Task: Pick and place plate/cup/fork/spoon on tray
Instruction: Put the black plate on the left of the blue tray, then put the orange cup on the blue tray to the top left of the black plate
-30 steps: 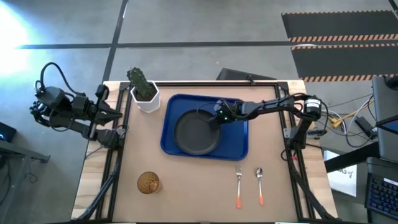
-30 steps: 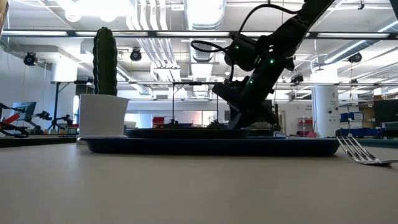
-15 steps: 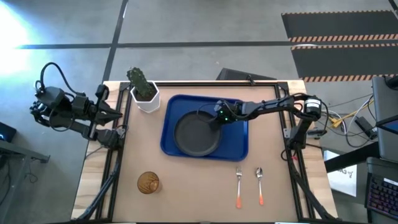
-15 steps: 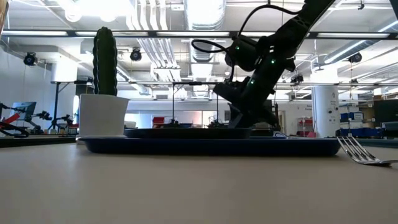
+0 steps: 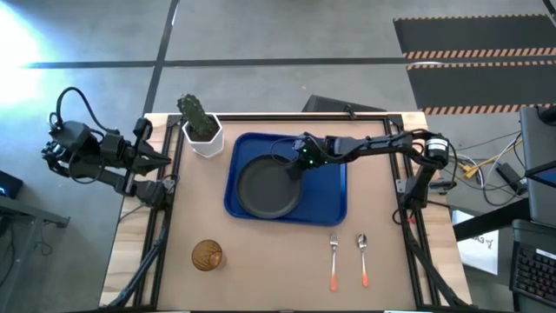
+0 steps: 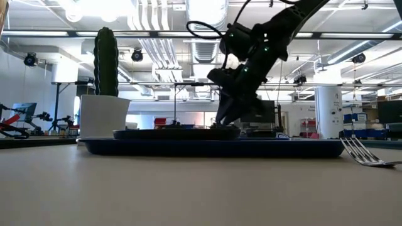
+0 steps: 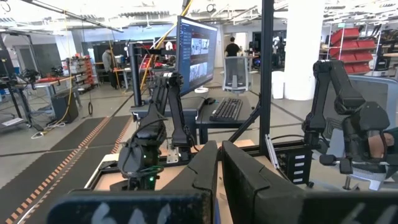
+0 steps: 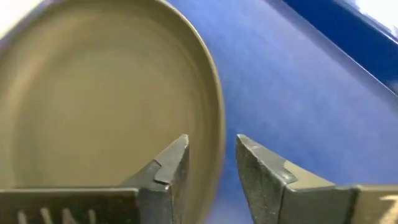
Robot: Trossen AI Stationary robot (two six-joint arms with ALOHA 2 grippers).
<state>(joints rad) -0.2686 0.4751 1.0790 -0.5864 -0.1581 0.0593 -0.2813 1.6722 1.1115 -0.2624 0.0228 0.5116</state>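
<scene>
The round dark grey-black plate (image 5: pixel 266 187) has slid leftward on the large blue plastic tray (image 5: pixel 330 204), nudged by the right gripper (image 5: pixel 292 168). Its fingers now straddle the rim, slightly apart, unclamped. Plate placed; the amber tumbler (image 5: pixel 207 256) sits on the worktop (image 5: pixel 261 269).

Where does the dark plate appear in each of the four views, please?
High view: the plate lies on the blue tray, left of centre.
Low view: a thin dark band on the tray, right of the cactus pot.
Left wrist view: not visible.
Right wrist view: fills the picture's left, its rim between the right hand's open fingers.
Shared landmark: the tray.
</scene>
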